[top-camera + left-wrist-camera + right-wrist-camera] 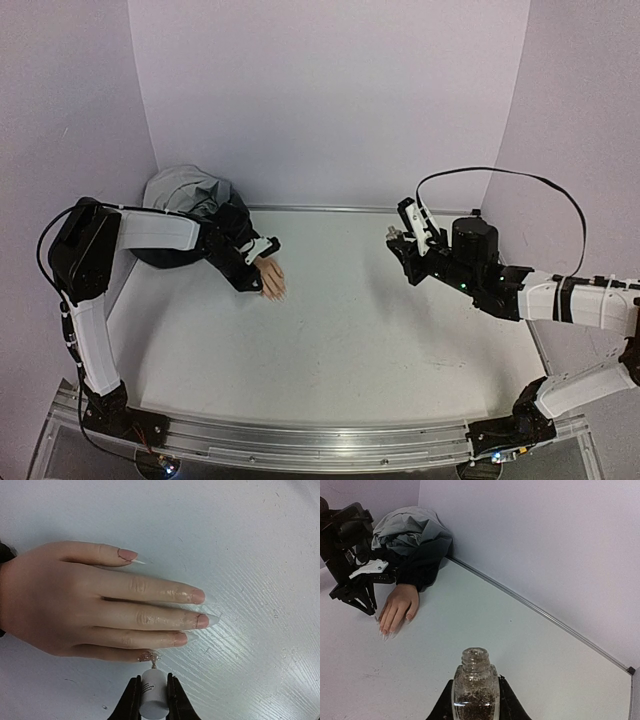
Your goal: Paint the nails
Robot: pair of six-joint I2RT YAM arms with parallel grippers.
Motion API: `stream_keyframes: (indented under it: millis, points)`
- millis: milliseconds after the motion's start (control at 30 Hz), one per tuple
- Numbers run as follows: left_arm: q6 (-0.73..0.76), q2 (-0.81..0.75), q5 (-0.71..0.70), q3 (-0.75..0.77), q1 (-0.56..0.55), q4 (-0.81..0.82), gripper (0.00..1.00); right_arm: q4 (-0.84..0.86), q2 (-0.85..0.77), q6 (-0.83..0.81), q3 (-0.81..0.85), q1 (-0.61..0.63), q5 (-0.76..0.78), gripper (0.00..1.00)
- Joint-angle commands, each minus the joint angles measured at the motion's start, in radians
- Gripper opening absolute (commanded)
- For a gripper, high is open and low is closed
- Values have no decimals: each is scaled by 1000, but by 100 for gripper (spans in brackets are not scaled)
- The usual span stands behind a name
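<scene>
Nails (198,596) lie just beyond left gripper's (152,681) white cap (153,702).

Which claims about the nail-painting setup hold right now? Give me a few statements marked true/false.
1. The left gripper is shut on a white brush cap. True.
2. The bottle in the right gripper is capped. False: its neck is open.
3. The mannequin hand lies flat on the table. True.
4. The brush is over bare table, far from any nail. False: it is at the nail nearest that gripper.
</scene>
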Motion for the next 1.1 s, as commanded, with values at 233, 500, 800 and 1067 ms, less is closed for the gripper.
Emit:
stream_keyframes:
  millis: [233,500,800,1067]
  points:
    - [-6,-9,24,39,-14,9,0,78,-16,11,6,-1,-6,0]
    - [-16,-85,-28,-2,-15,28,0,84,-13,12,2,0,-7,0]
    - [-45,-132,-12,21,-7,-70,0,96,-38,18,-19,-1,-8,0]
    - [-33,-95,-14,32,6,-85,0,109,-9,15,-5,0,-13,0]
